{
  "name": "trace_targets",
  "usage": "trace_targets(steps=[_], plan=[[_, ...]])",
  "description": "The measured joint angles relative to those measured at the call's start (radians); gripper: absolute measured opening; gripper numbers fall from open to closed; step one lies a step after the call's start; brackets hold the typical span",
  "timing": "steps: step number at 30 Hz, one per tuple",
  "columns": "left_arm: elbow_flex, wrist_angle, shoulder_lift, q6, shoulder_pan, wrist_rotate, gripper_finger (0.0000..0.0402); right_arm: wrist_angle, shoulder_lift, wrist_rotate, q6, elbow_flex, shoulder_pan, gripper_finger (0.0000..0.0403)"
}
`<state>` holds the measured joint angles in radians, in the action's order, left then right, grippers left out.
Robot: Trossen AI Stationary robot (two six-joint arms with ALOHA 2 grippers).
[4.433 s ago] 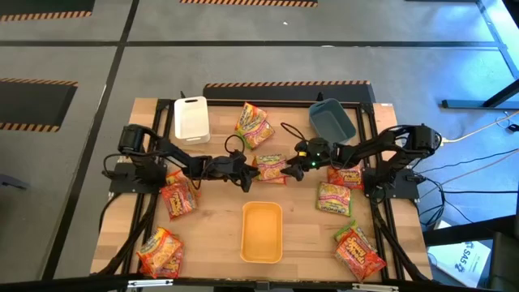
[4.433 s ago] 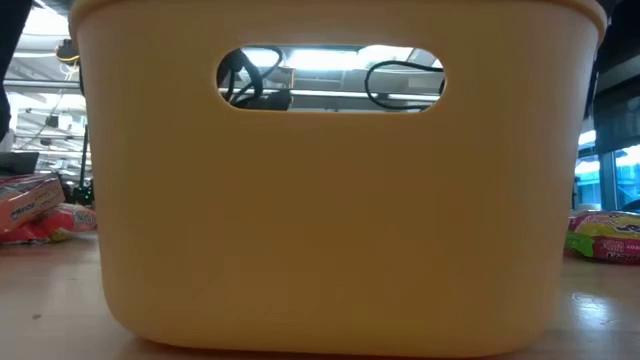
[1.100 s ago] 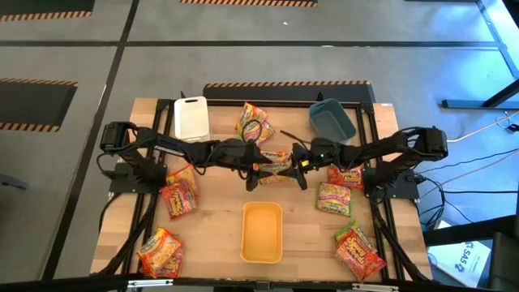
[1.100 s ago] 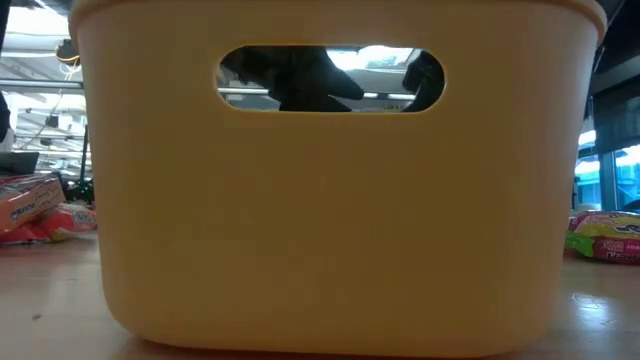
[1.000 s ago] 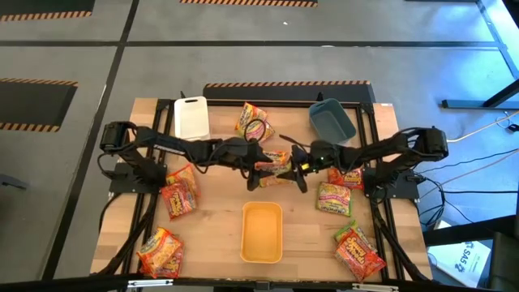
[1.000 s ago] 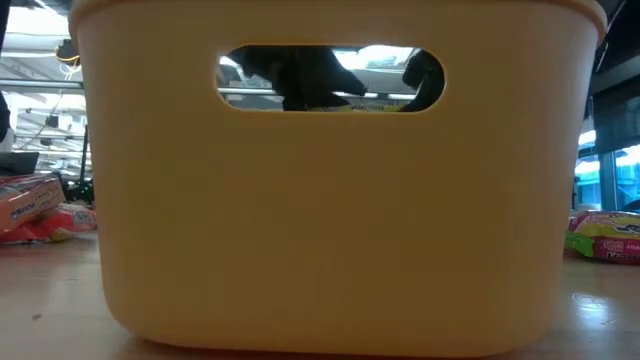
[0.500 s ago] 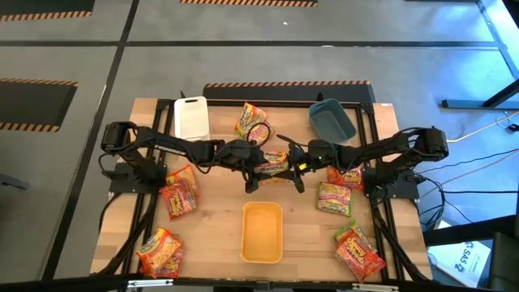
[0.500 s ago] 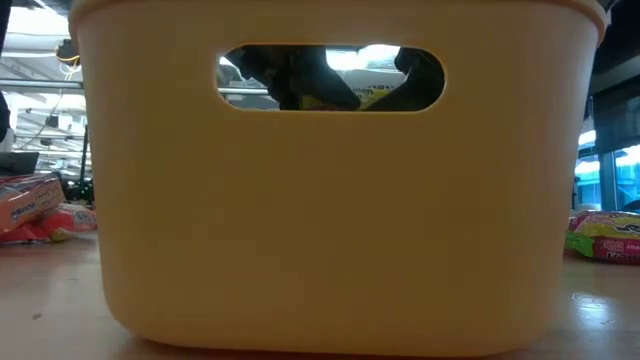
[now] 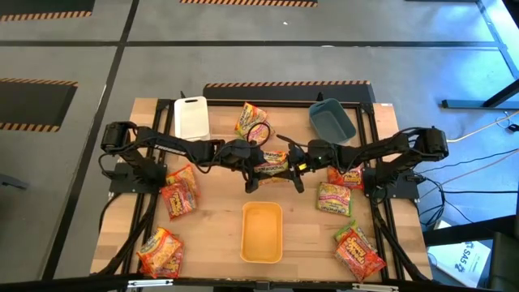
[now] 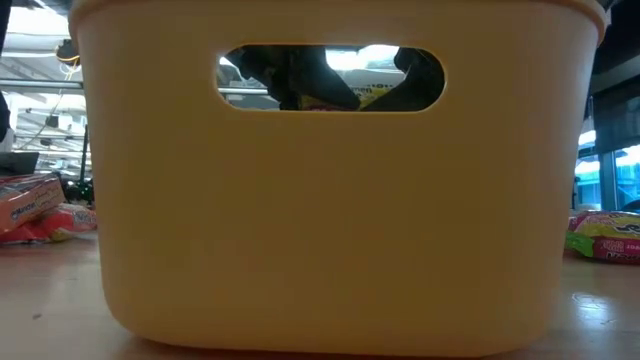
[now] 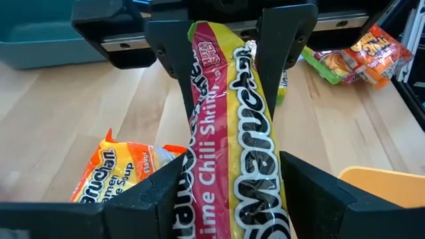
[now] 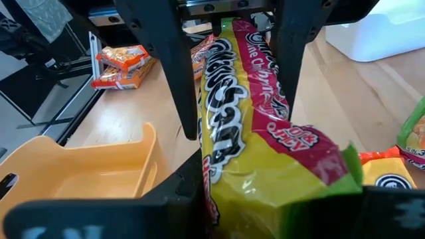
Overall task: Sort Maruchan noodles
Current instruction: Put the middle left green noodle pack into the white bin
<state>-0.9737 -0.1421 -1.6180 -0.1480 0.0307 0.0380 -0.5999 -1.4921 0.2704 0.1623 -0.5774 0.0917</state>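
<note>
A green, pink and yellow Maruchan noodle packet (image 11: 229, 126) hangs above the table's middle between my two grippers. My left gripper (image 9: 258, 168) comes from the table's left and is closing on one end. My right gripper (image 9: 293, 166) comes from the right and is shut on the other end. An orange packet (image 11: 109, 172) lies flat on the wood below them. In the low view only a yellow strip of the held packet (image 10: 375, 95) shows, through the yellow bin's handle hole. My left gripper has the packet's near-left end (image 11: 226, 199) between its two fingers (image 11: 163, 192), which are closing on the two long edges. The fingers slant slightly down from the table's left and lie along the packet. The packet is clear of the table and bowed upward along its length. My right gripper pinches the packet's other end (image 12: 279, 172) between its two fingers (image 11: 282, 60), which press on the long edges. The fingers come nearly level from the table's right and lie along the packet. That end is lifted clear too, its wrapper crumpled at the fingers.
A white bin (image 9: 191, 118) and a blue bin (image 9: 332, 120) stand at the far edge, and a yellow bin (image 9: 262, 231) at the near middle. Loose packets lie far centre (image 9: 253, 123), left (image 9: 180, 191), near left (image 9: 160, 251), right (image 9: 334, 197) and near right (image 9: 358, 251).
The packet between the two grippers has come up well off the table. More of its yellow wrapper now shows through the bin's handle hole in the low view. Both grippers have stayed at the table's middle.
</note>
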Motion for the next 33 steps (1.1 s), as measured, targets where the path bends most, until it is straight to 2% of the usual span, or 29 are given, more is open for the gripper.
trace_targets(steps=[9,17,19,22,28,33], plan=[[0.0,0.0,0.0,-0.003,0.003,0.001,0.0199,0.0,0.0,0.001,-0.011,0.0,0.0,0.0106],[0.0,0.0,0.0,-0.003,0.002,0.007,0.0136,-0.002,0.0,0.001,-0.005,0.0,0.0,0.0106],[0.0,0.0,0.0,-0.003,0.003,0.01,0.0131,-0.008,0.0,0.0,0.01,0.0,0.0,0.0111],[0.0,-0.001,0.001,0.001,0.003,0.01,0.0131,-0.018,-0.001,-0.001,0.017,0.001,-0.001,0.0136],[0.0,0.0,0.001,0.004,0.003,-0.001,0.013,-0.023,0.0,0.003,0.024,0.001,-0.001,0.0226],[-0.001,0.067,0.056,0.014,0.002,-0.008,0.013,0.034,0.077,0.018,0.008,-0.001,0.001,0.0272]])
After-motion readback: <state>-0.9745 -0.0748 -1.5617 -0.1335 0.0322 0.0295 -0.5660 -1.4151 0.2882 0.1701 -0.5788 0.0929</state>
